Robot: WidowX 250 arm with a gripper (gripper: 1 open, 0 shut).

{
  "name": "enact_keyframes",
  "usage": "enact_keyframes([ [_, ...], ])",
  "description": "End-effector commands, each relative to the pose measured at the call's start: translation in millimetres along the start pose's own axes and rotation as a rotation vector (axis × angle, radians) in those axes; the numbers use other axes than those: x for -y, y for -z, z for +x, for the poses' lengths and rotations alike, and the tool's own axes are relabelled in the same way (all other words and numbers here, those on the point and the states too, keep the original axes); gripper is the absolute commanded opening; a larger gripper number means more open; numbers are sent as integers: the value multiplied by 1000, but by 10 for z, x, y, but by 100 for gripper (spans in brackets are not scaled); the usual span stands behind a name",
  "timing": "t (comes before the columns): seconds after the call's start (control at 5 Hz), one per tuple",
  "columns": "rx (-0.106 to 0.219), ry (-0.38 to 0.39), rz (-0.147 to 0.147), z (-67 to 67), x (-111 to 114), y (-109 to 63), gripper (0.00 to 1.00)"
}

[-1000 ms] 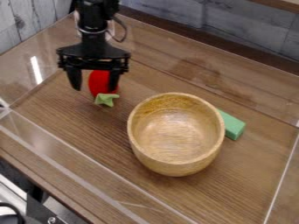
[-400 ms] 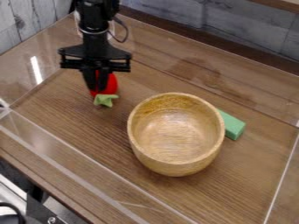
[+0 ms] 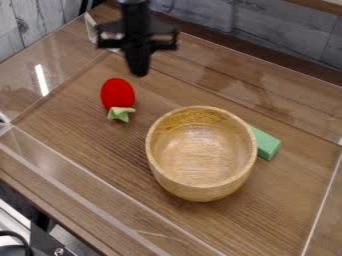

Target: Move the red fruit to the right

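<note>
Red fruit point(image 3: 118, 96) lies on wooden surface point(image 3: 80, 150), left of wooden bowl point(image 3: 201, 152), apart from it. Gripper point(image 3: 138, 68) above and right of fruit, jaws closed, holding nothing. Green block point(image 3: 267, 145) just beside bowl's right side.

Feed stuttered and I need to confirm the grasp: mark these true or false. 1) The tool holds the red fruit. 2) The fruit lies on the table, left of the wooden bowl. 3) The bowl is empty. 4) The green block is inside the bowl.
1) False: the tool is shut and empty, above the red fruit.
2) True: beside the wooden bowl.
3) True.
4) False: the green block lies outside, against the bowl's right.
</note>
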State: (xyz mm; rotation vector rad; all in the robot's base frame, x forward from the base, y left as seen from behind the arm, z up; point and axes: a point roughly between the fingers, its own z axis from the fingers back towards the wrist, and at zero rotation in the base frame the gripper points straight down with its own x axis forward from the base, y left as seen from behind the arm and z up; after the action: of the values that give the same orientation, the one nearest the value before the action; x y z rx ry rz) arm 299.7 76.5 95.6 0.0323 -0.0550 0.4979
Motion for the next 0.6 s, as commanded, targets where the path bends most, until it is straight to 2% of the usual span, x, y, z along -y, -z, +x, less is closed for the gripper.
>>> enact_keyframes([
  [0.0,66,11,2,159,-46,-69,100],
  [0.4,55,-53,42,132,-330,167,100],
])
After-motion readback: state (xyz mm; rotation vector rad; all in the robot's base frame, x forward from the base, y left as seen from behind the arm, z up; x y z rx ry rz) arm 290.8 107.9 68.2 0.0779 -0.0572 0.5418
